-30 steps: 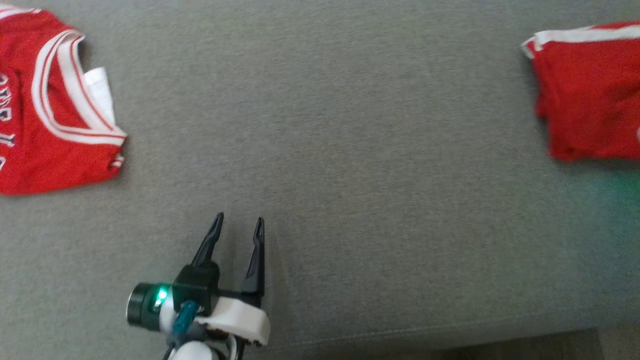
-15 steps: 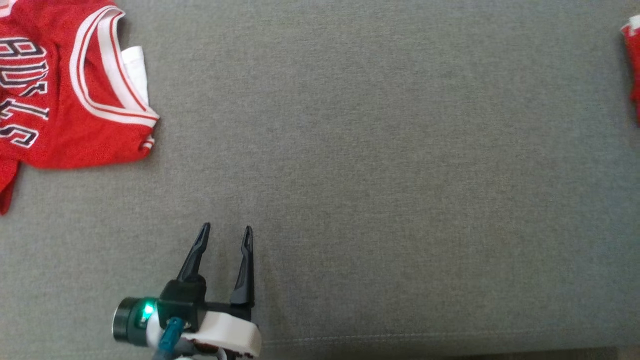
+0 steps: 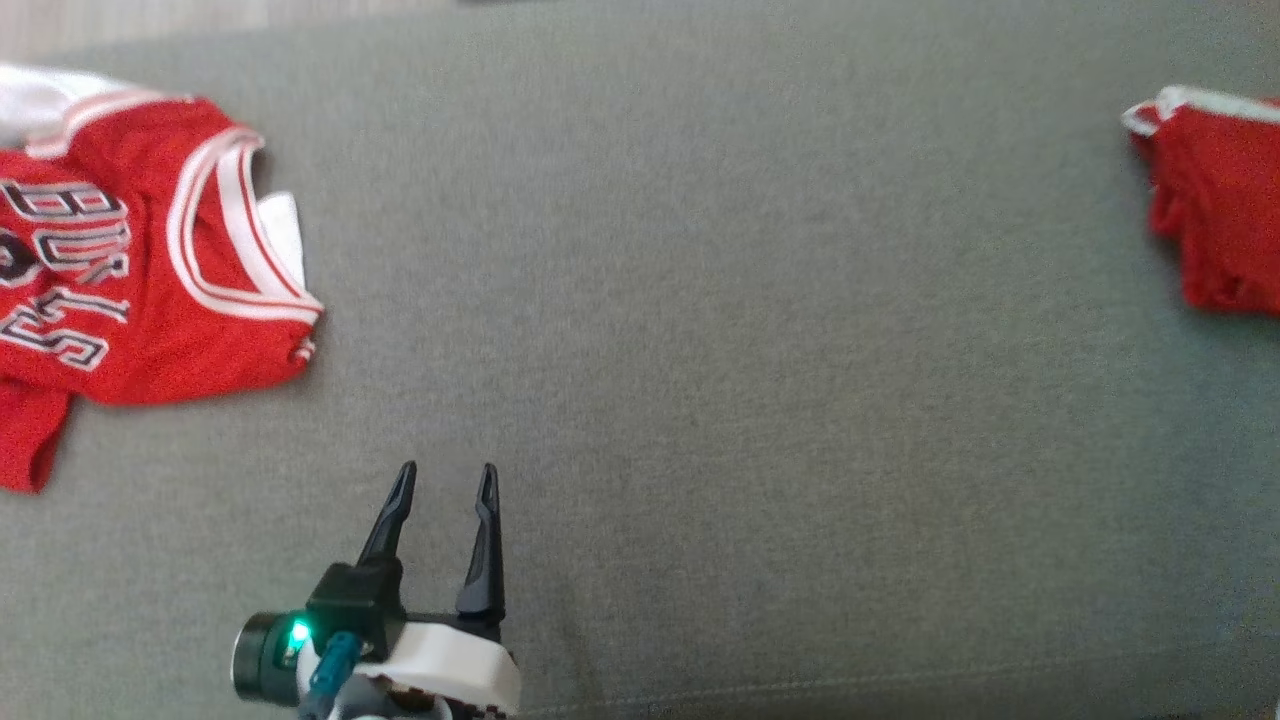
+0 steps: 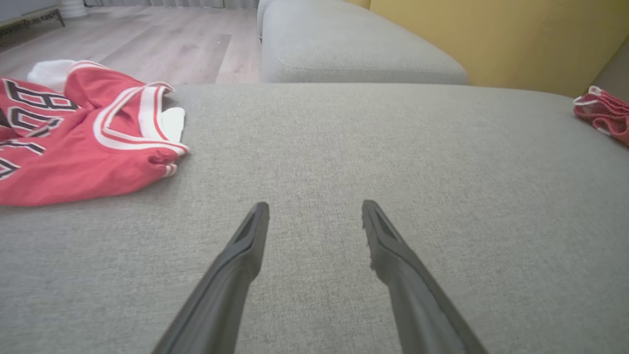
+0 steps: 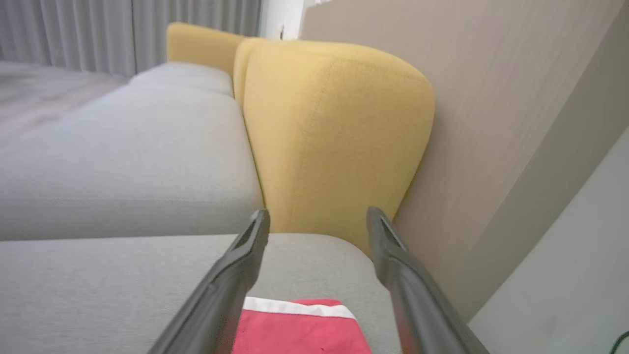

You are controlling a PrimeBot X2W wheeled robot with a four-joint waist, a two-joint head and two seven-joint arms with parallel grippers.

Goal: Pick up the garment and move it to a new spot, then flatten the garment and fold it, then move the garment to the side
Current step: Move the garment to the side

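The garment [image 3: 1215, 210], red with a white band, lies bunched and folded at the far right of the grey couch seat [image 3: 750, 400]. In the right wrist view it lies just below my right gripper [image 5: 317, 214], whose jaws stand open and apart from the red cloth [image 5: 300, 332]. My left gripper [image 3: 443, 480] is open and holds nothing, low over the seat's front left. Its wrist view shows bare grey fabric between the jaws of the left gripper [image 4: 314, 209], with the garment [image 4: 602, 110] far to the right.
A red jersey [image 3: 130, 290] with white trim and dark lettering lies spread at the seat's left; the left wrist view shows this jersey [image 4: 73, 142] too. Yellow back cushions [image 5: 334, 132] stand behind the seat by a wall. Wooden floor [image 4: 147, 39] lies beyond the couch's far edge.
The head camera has swung, so the whole picture shifted. My right gripper has gone from shut to open. The left gripper keeps its place and stays open.
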